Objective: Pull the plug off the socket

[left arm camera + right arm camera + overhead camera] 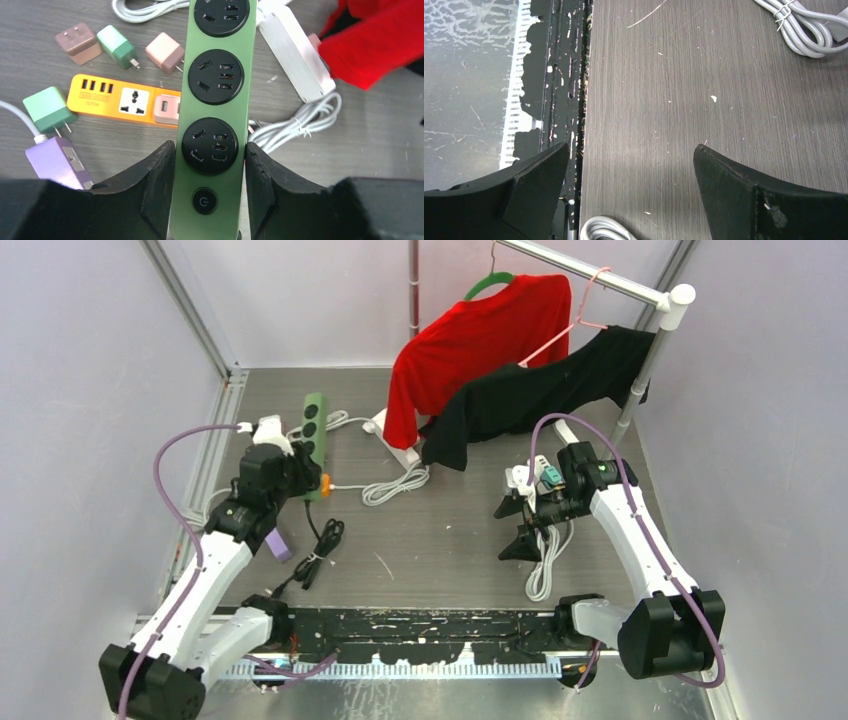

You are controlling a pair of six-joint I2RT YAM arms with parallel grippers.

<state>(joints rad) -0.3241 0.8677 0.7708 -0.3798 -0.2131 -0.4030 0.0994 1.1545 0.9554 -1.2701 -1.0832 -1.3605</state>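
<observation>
A red shirt (480, 340) on a green hanger (487, 282) and a black shirt (540, 400) on a pink hanger (585, 310) hang from a metal rail (640, 288) over the grey table (440, 540). By the red shirt lies a long white box (295, 55), maybe a power strip, with a tied white cord (300, 122) beside it. A brown charger (76, 42), a green charger (116, 46) and a pink charger (165, 51) sit loose in a row.

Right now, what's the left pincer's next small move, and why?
The left pincer clamps the green strip, whose three visible sockets are empty. Probably carry it aside and set it down, to get at the pink plug that looks seated in the orange strip.
</observation>
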